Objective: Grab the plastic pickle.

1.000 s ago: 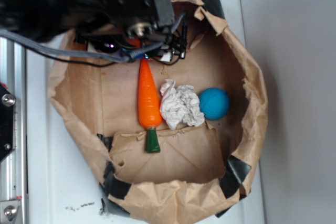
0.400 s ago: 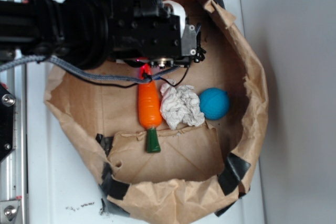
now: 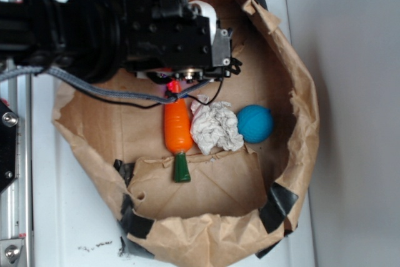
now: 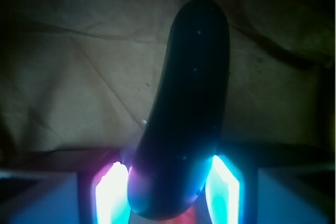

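1. Dark green and glossy, the plastic pickle (image 4: 186, 114) fills the wrist view, its near end sitting between the two glowing pads (image 4: 224, 190) of the claw (image 4: 168, 192).
2. Its long axis runs straight out from the claw, leaning slightly right toward the far end, so it lies lengthwise along the gap rather than across it.
3. The pads stand close on either flank of the near end; they look to be touching it, but the glare hides the contact line, so I cannot tell whether the claw is clamped or merely closing.
4. Behind the pickle is creased brown paper, the inside of the paper bag (image 3: 300, 129) that sits on the white bench (image 3: 81, 217).
5. In the exterior view the black arm reaches into the far left part of the bag, and its body hides part of the claw and all of the pickle.
6. That view also shows an orange carrot (image 3: 177, 126), a crumpled white paper wad (image 3: 214, 126) and a blue ball (image 3: 255, 122) lying in a row, near the arm's lower edge.
7. My judgement: if the grip is firm, a straight lift is all that remains; the smooth rounded end could slip out.
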`<state>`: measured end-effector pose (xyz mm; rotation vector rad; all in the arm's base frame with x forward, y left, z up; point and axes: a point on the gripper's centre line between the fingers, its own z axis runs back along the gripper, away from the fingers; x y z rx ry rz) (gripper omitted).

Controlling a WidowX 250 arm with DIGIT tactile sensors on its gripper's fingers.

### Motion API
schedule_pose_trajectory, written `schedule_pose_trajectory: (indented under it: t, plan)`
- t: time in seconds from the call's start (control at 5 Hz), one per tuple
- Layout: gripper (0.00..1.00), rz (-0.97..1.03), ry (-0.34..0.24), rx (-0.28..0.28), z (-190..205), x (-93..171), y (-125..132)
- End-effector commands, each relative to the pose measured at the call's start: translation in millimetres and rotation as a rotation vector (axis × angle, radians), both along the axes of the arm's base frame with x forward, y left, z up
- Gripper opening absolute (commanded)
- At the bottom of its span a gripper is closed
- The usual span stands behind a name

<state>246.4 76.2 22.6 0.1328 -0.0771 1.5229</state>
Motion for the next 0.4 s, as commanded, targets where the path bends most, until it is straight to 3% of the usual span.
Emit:
schedule_pose_trajectory:
  t: [0.0,0.2]
  plan:
    - [0.0,-0.051,-0.097,-0.075,77.5,-5.1,5.9]
    - [0.0,-0.086,-0.081,-0.113,107.0,-6.7,3.0]
